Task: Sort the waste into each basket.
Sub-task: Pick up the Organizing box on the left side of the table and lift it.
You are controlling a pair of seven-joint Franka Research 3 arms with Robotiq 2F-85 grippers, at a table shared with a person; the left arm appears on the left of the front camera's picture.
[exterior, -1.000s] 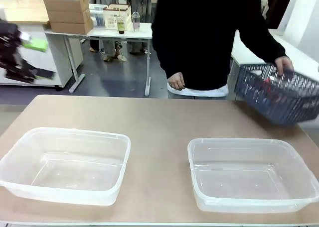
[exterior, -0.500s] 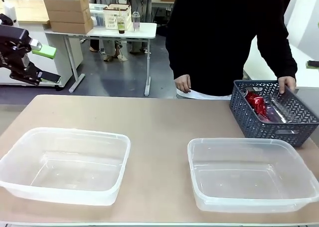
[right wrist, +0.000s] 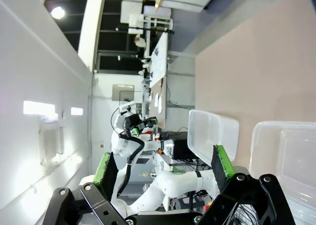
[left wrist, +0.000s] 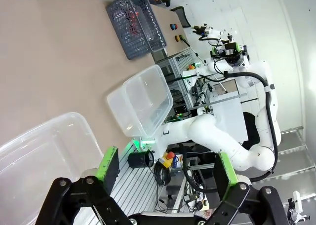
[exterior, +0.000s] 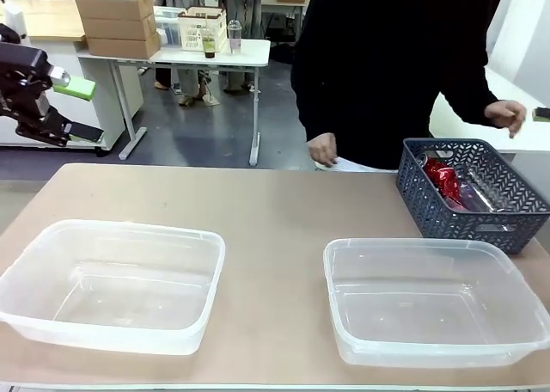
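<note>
Nothing is sorted: the left tub and right tub stand empty on the bench, while the waste (a shiny red packet shows) lies in the dark basket beside the right tub. My left end effector and right end effector gape, holding nothing.

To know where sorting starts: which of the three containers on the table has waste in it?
The dark blue-grey lattice basket at the far right: a shiny red packet lies in it. The left clear tub and the right clear tub hold nothing.
</note>
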